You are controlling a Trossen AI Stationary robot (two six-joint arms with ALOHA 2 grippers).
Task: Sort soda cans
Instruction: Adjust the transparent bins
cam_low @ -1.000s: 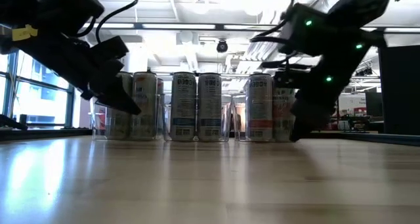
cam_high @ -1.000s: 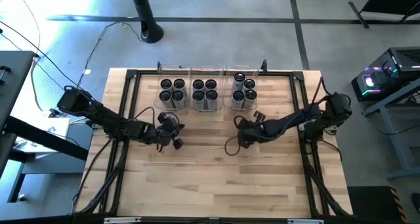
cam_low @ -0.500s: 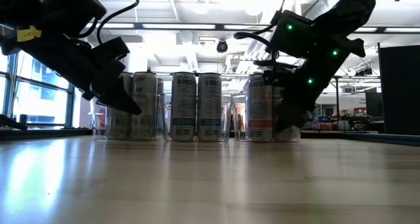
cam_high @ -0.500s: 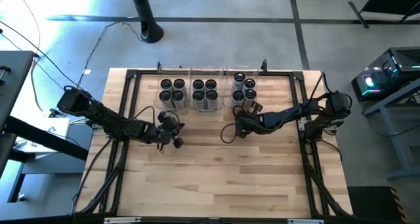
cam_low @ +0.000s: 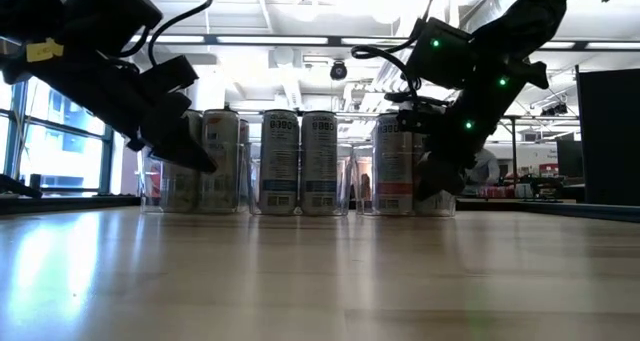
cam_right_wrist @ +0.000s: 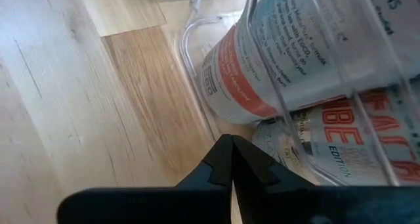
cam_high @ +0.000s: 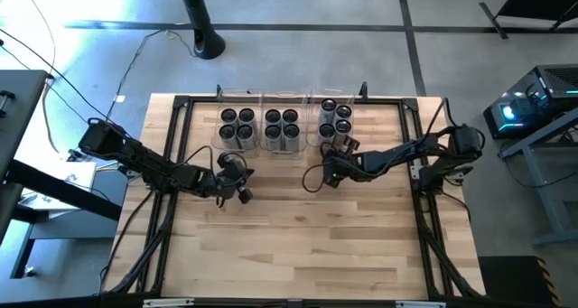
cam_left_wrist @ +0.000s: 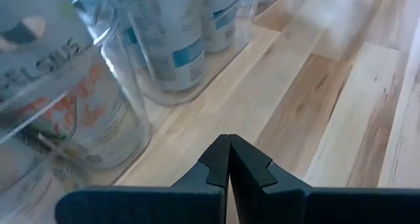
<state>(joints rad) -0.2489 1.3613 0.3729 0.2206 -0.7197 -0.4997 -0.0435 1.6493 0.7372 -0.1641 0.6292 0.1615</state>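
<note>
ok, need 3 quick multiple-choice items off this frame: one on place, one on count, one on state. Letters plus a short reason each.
1. Where is the right claw?
A. At the near edge of the right-hand bin
B. Over the left-hand bin
C. At the table's front edge

2. How many clear bins hold the soda cans?
A. One
B. Three
C. Five

3. What state is the left claw in?
A. Shut on a can
B. Wide open
C. Shut, holding nothing

Key: 1 A, the high view puts it against that bin's near side. 2 B, three clusters of can tops sit side by side at the table's far side. 3 C, the left wrist view shows its fingers pressed together over bare wood.
</note>
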